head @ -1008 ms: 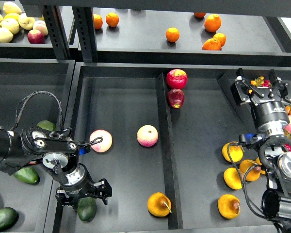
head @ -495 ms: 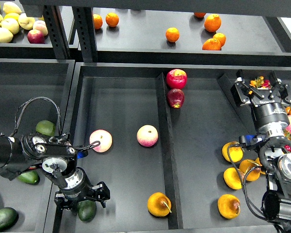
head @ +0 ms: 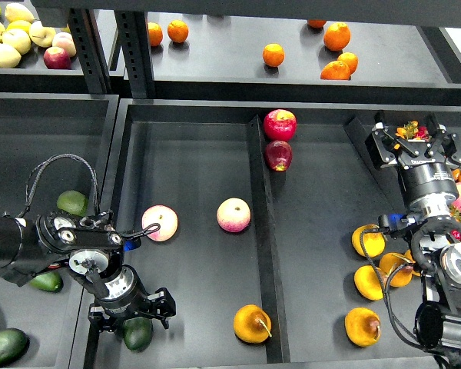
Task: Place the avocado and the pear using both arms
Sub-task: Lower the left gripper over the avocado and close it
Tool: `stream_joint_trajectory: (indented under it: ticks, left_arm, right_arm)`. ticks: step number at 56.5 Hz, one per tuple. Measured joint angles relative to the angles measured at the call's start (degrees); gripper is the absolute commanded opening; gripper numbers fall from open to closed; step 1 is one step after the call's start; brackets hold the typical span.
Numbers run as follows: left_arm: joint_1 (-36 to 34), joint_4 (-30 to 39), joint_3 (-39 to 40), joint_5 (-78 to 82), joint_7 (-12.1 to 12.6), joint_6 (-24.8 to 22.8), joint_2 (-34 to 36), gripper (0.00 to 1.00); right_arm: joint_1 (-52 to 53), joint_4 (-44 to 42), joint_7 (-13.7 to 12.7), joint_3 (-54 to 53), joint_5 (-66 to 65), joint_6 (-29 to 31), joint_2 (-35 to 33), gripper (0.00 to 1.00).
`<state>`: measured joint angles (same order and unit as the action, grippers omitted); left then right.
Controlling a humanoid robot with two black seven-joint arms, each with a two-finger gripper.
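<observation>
Avocado (head: 137, 333) lies dark green at the near left corner of the central tray (head: 192, 254), partly hidden under our left gripper (head: 131, 314), whose fingers stand apart on either side of it; we cannot tell whether they touch the fruit. Pear (head: 252, 323), golden with a thin brown stem, lies in the same tray section, well right of the avocado and just beside the divider (head: 266, 254) that splits the tray.

Beyond the avocado, two pink-yellow apples (head: 160, 223) (head: 233, 214) sit on the tray floor, the nearer one close to our left arm's cable loop. Two red apples (head: 280, 124) (head: 278, 154) rest at the far end of the divider, on its right side. Left of the avocado, outside the tray wall, more green avocados (head: 4, 346) (head: 72, 202) lie in the neighbouring bin.

Far right of the pear, our right gripper (head: 412, 132) hovers with fingers spread apart, holding nothing, above the right section. Near it, several more golden pears (head: 368, 240) (head: 363, 326) cluster around our right arm.

All surfaces are matte black. Behind the tray, a raised shelf (head: 230, 69) carries oranges (head: 273, 54) (head: 337, 35), and its far left end holds pale yellow-green fruits (head: 5, 55) with one red apple (head: 57, 58).
</observation>
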<state>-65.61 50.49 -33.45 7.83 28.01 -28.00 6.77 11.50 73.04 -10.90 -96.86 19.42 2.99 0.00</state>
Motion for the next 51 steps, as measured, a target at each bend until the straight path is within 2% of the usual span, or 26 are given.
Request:
stream_joint_trajectory:
  ticks: [27, 51]
  left_arm:
    - [0.7, -1.4, 0.4, -0.3, 0.0, 0.0, 0.0, 0.67]
    - [1.8, -2.4, 1.6, -0.6, 0.0, 0.0, 0.3, 0.46]
  right_arm:
    - [0.0, 0.0, 0.0, 0.0, 0.0, 0.1, 0.0, 1.0]
    - [0.0, 0.0, 0.0, 0.1, 0.0, 0.1, 0.0, 1.0]
